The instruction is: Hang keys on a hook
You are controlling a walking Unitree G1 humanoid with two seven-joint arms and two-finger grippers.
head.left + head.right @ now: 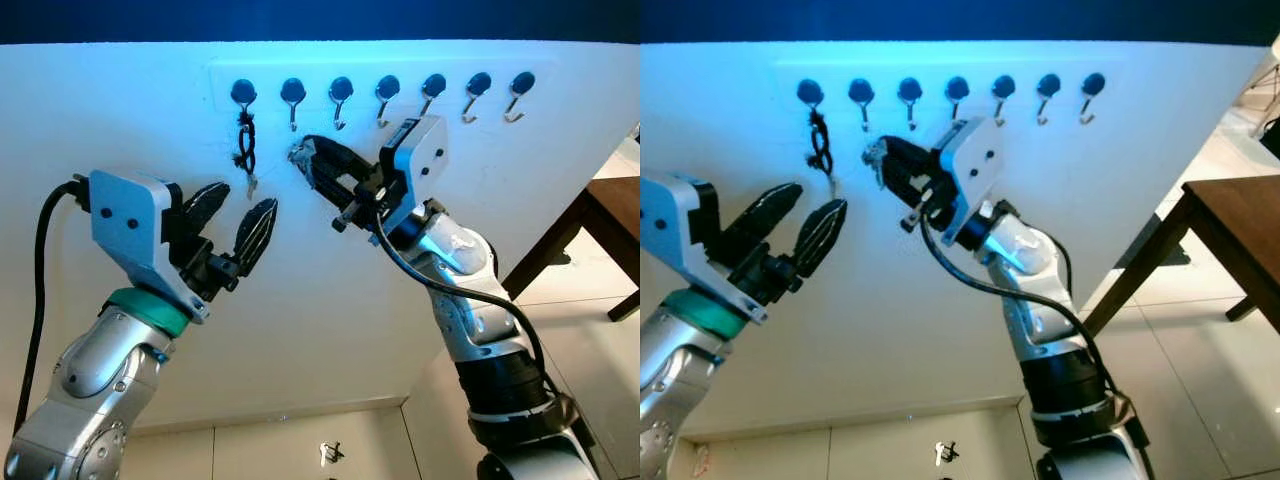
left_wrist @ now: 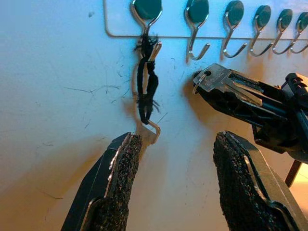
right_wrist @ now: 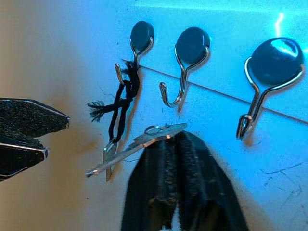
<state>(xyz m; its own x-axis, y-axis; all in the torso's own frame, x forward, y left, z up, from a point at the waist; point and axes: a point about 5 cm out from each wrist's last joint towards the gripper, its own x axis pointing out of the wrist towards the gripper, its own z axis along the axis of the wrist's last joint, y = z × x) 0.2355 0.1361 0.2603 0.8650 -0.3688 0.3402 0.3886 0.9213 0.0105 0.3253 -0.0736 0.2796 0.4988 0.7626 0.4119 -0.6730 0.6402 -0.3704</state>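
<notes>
A row of metal hooks with dark round caps runs along the white wall. From the leftmost hook (image 1: pixel 243 93) hangs a black cord loop (image 1: pixel 245 148) with a small metal piece at its lower end. My right gripper (image 1: pixel 308 157) is shut on a silver key (image 2: pixel 221 80), held flat just below the second hook (image 3: pixel 185 67); the key's ring end (image 3: pixel 155 129) points toward the wall. My left gripper (image 1: pixel 246 198) stands open just below the hanging cord (image 2: pixel 146 84), with nothing between its fingers.
Several more bare hooks (image 1: pixel 433 86) continue to the right along the same strip. A dark wooden table (image 1: pixel 1230 215) stands at the right. A small object (image 1: pixel 330 452) lies on the tiled floor by the wall's foot.
</notes>
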